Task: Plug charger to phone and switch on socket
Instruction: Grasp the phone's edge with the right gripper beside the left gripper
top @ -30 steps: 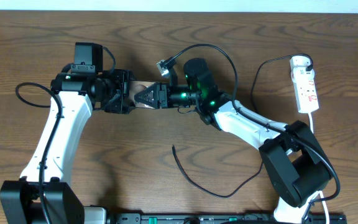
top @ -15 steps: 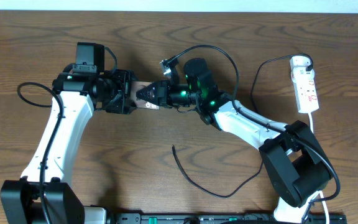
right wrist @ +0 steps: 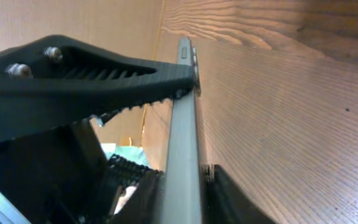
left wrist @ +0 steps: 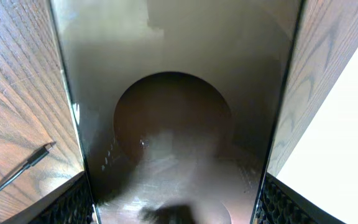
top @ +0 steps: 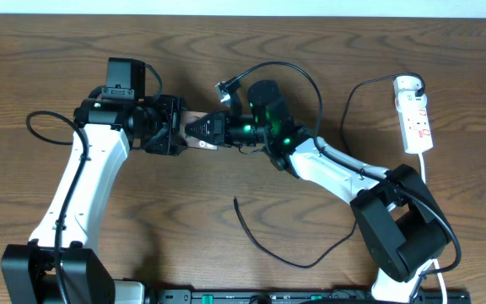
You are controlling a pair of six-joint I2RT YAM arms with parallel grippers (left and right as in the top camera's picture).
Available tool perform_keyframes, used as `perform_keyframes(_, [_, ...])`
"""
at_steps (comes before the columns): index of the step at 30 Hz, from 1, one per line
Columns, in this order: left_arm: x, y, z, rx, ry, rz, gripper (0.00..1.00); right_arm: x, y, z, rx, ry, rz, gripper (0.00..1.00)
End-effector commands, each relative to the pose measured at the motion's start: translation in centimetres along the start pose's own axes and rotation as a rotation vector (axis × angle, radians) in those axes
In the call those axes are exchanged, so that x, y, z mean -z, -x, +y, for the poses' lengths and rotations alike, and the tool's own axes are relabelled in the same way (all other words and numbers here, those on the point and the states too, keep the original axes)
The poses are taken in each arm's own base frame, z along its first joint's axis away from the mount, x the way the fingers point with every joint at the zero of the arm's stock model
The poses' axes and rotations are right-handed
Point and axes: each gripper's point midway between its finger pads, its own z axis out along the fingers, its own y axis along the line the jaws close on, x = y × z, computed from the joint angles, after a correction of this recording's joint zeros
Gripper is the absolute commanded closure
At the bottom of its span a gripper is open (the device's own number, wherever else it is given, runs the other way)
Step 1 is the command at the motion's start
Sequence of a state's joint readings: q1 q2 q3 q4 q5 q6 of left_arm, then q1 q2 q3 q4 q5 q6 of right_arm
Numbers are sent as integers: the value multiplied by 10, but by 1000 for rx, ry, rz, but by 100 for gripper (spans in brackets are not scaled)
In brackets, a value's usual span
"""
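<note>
The phone [top: 192, 120] is between both grippers above the table's middle back. In the left wrist view its dark glossy screen [left wrist: 173, 74] fills the frame, and my left gripper [left wrist: 176, 202] is shut on its two long edges. In the right wrist view the phone's grey edge [right wrist: 184, 112] runs upward, and my right gripper [right wrist: 182, 193] is closing on its faces. In the overhead view the left gripper [top: 171, 128] and right gripper [top: 205, 131] nearly meet. The charger's cable [top: 294, 262] lies loose at the front with its tip [top: 235, 201] free. Its plug head [top: 410, 83] sits in the white socket [top: 418, 122].
The socket lies along the right edge with its white cord [top: 427, 169] running toward the front. A black cable on the right arm [top: 268, 64] arches above the wrist. The charger's tip also shows on the wood in the left wrist view [left wrist: 39, 154].
Neither gripper has moved noticeably along the phone, so the two grippers are about as close together as before and about as much of the phone shows between them.
</note>
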State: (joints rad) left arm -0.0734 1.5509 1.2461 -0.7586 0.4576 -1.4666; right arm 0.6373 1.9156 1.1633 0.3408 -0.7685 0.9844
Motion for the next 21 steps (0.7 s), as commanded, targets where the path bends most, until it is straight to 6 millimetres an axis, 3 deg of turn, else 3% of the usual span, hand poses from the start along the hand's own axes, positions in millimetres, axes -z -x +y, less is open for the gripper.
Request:
perform_keyframes(1, [12, -6, -13, -19, -50, 1, 93, -3, -4, 15, 45, 31, 18, 84])
perform_keyframes(8, [11, -10, -13, -28, -46, 5, 93, -4, -5, 16, 50, 32, 18, 87])
perform_keyframes(14, [11, -11, -12, -33, -44, 7, 93, -4, -5, 16, 50, 32, 18, 99])
perform_keyframes(18, [11, -12, -12, -35, -44, 8, 92, -4, -5, 16, 50, 32, 18, 99])
perform_keyframes(19, [11, -12, -12, -35, -44, 8, 86, -3, -4, 16, 50, 32, 17, 99])
perform_keyframes(21, [11, -11, -12, -46, -45, 7, 61, -3, -4, 15, 50, 32, 17, 99])
